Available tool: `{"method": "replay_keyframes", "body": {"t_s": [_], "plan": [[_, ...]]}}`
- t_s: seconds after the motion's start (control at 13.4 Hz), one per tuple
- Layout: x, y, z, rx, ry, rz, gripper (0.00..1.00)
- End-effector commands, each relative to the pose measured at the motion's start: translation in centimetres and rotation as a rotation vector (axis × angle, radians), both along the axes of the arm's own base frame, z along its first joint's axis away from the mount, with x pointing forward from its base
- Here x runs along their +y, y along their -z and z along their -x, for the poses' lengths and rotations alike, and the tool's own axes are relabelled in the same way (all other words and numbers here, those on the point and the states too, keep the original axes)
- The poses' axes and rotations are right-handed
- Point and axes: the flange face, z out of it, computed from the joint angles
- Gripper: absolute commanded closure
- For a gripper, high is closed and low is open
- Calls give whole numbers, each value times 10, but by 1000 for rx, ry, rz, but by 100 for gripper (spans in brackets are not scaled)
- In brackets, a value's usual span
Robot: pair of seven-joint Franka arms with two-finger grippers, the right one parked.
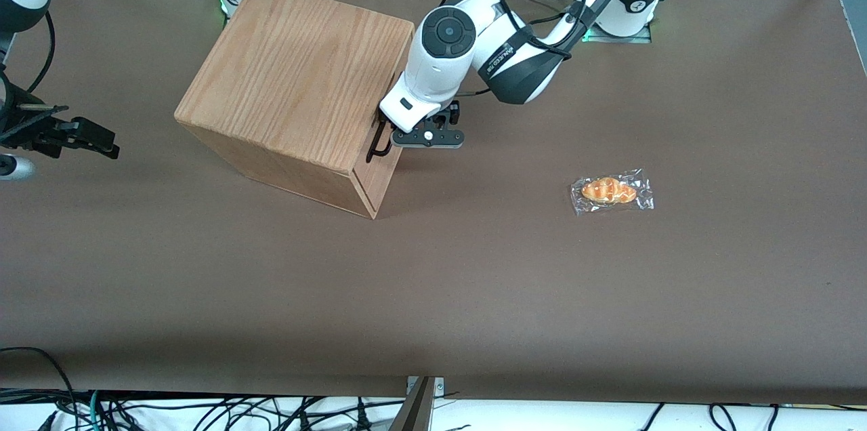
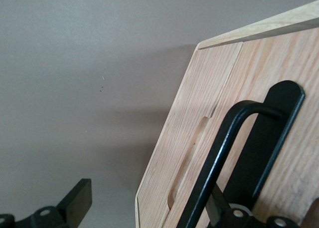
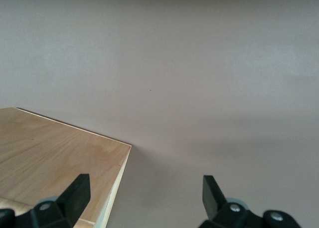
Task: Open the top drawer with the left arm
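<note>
Right now the left arm is reaching down from its base toward the front face of the oak-grain cabinet, which is sitting on the brown table turned at an angle, so that its front is facing toward the working arm's end of the table and a little toward the front camera. The top drawer is lying shut, its front flush with the cabinet face, and its long axis is running along the upper edge of that face, slanting from the nearer cabinet corner away from the front camera. The black bar handle is following that same line, standing off from the wood on its mounts. The gripper is sitting right at the handle, its dark bar just beside the drawer front; in the left wrist view the handle is passing between the fingers, one of which is standing well clear of the bar, so the jaws are spread and are not clamping anything. A wrapped pastry is lying on the table toward the working arm's end, well apart from the cabinet and nearer to the front camera.
</note>
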Motion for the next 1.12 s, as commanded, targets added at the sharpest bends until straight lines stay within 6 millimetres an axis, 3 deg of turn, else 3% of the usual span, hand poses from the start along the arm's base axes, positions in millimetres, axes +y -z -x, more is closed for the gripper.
{"method": "replay_keyframes", "body": {"t_s": [0.0, 1.05], "plan": [[-10, 1, 8, -30, 31, -13, 0], [35, -12, -26, -30, 78, -33, 0]]}}
